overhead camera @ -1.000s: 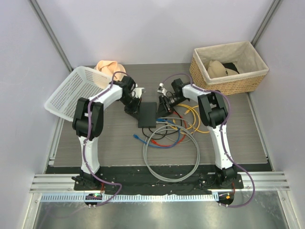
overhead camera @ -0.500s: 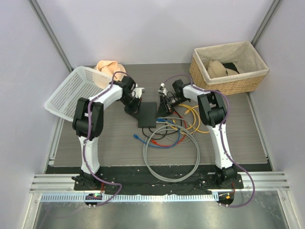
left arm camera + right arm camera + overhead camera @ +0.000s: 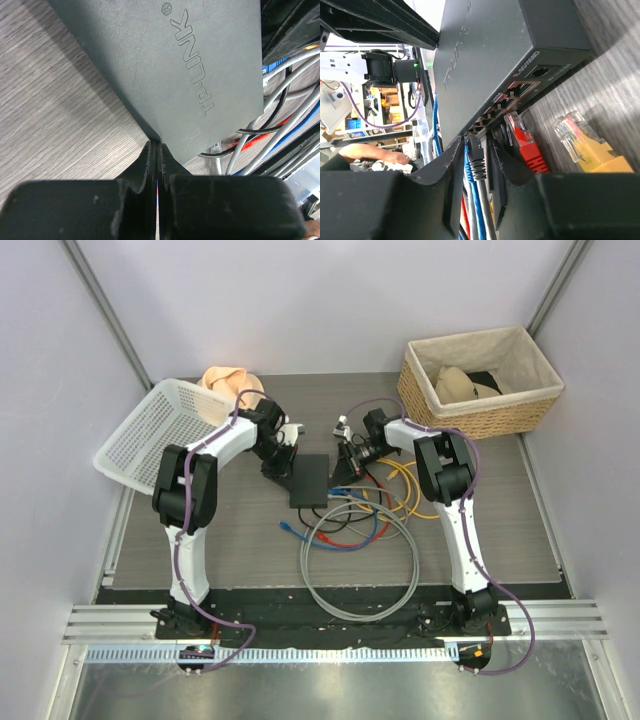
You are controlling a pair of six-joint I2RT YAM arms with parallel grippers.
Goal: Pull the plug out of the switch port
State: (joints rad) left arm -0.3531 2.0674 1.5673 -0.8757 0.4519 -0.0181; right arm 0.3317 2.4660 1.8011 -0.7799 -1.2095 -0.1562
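L hand pressed together, tips at switch edge. R hand straddles plug; grip unclear.

The switch, a flat matte-black box (TP-LINK embossed on its lid), lies at the top view's centre, with a black plug in its socket row.
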